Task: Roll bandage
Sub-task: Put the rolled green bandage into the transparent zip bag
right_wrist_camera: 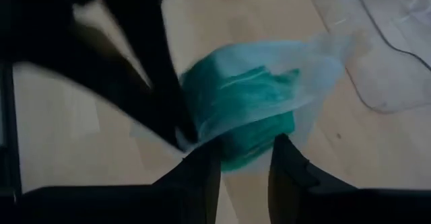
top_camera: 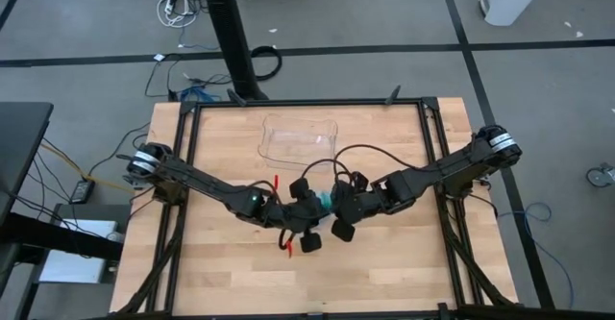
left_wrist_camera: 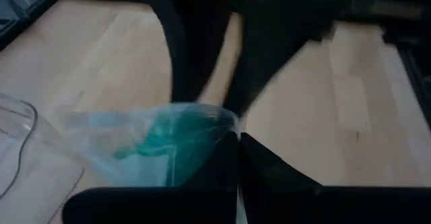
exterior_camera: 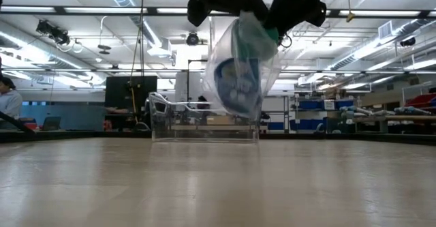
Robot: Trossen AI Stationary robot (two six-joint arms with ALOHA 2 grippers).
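The teal-green bandage (right_wrist_camera: 246,106) sits as a bunched roll inside a thin clear plastic bag (exterior_camera: 238,77). Both grippers meet at it over the middle of the table. In the high view only a small teal patch (top_camera: 327,203) shows between them. My left gripper (left_wrist_camera: 239,153) is shut at the bag's edge, with the teal bandage (left_wrist_camera: 172,140) beside its fingers. My right gripper (right_wrist_camera: 246,167) is closed on the bagged bandage. In the low view the bag hangs below the two grippers, clear of the tabletop. My left gripper pinches the clear bag's film (left_wrist_camera: 219,126) between its two shut fingers, at the bag's edge beside the bandage. The bag is lifted clear of the table. One layer or several, I cannot tell. My right gripper has the teal roll's near end (right_wrist_camera: 249,153) between its two fingers, through the bag's film. The bag's loose film (right_wrist_camera: 316,69) spreads beyond the roll. The roll is lifted clear of the table.
A clear plastic tray (top_camera: 298,137) stands on the far middle of the table; it also shows behind the bag in the low view (exterior_camera: 204,121). Bare wood lies near and to both sides. Black frame rails (top_camera: 437,147) run along the table's sides.
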